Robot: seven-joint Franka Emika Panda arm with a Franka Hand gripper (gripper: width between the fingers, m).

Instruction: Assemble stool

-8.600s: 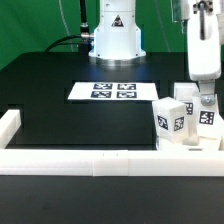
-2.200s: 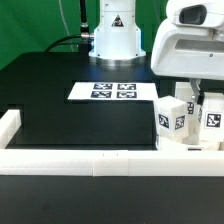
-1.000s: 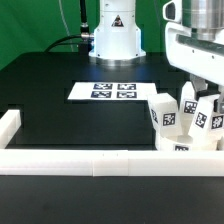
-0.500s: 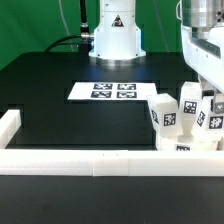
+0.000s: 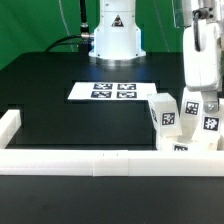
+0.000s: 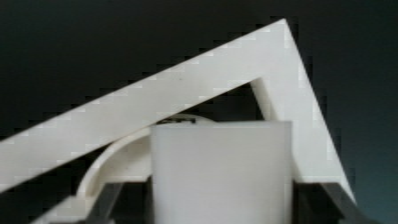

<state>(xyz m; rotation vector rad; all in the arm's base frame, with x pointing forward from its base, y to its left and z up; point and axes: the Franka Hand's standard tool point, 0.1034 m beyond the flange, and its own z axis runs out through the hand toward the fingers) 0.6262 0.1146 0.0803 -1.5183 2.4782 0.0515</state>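
My gripper (image 5: 208, 103) is at the exterior view's right, shut on a white block leg (image 5: 210, 124) with a black-and-white tag, held upright. In the wrist view the same leg (image 6: 217, 165) fills the gap between my dark fingers (image 6: 118, 200). Two more tagged legs stand beside it: one tilted (image 5: 163, 113), one close to the held leg (image 5: 188, 112). Another tagged white part (image 5: 182, 148) lies low behind the front rail. A curved white edge (image 6: 111, 165) shows beside the held leg; the round seat is otherwise hidden.
The marker board (image 5: 115, 91) lies on the black table in front of the robot base (image 5: 116, 40). Long white border rails run along the front (image 5: 90, 160) and left corner (image 5: 10, 125). In the wrist view two rails (image 6: 178, 90) meet in a corner.
The arm has shifted slightly over the legs at the right. The held leg has shifted slightly right. The other legs have turned and shifted slightly too.
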